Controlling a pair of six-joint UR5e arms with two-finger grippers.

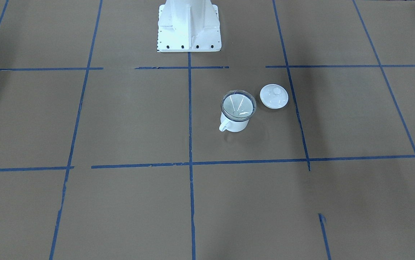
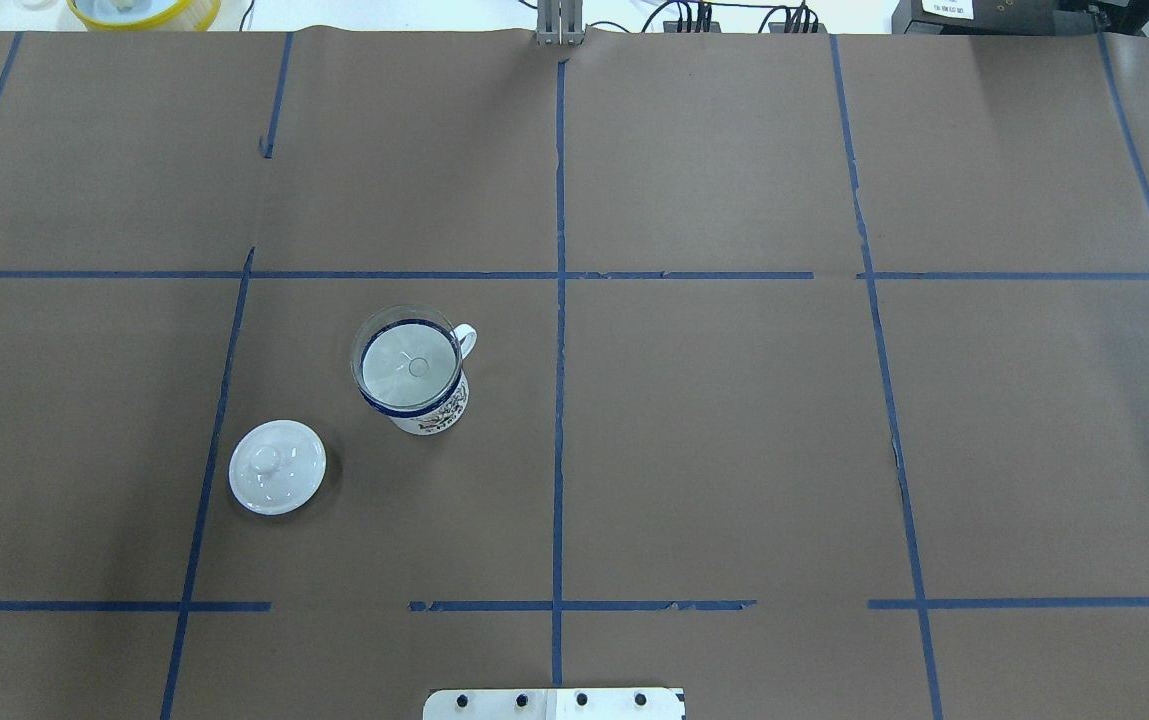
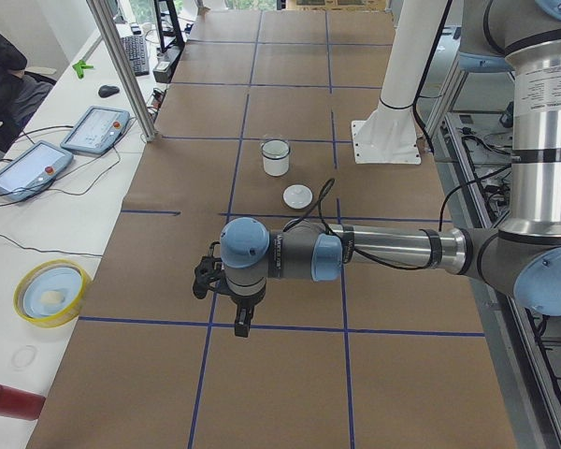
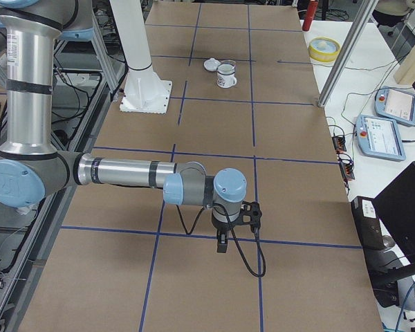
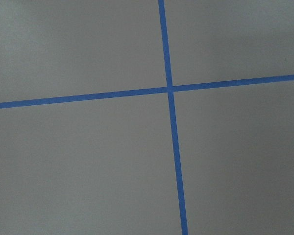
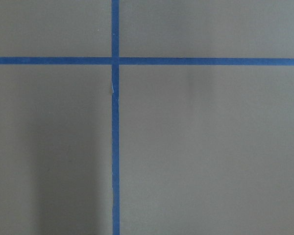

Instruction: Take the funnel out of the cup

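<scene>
The white cup [image 1: 234, 124] with a dark blue rim stands upright on the brown paper, and the clear funnel [image 1: 238, 104] sits in its mouth. In the overhead view the funnel [image 2: 410, 362] covers the cup [image 2: 431, 412], left of the centre line. The left gripper [image 3: 243, 323] hangs over bare paper far from the cup [image 3: 276, 159]. The right gripper [image 4: 223, 242] hangs at the table's other end, far from the cup [image 4: 226, 75]. I cannot tell whether either gripper is open. The wrist views show only paper and blue tape.
A white domed lid with a knob [image 1: 273, 96] lies beside the cup, also in the overhead view [image 2: 277, 467]. The white robot base [image 1: 188, 25] stands at the table's edge. A yellow bowl [image 3: 51, 292] and teach pendants [image 3: 95, 129] lie on the side bench.
</scene>
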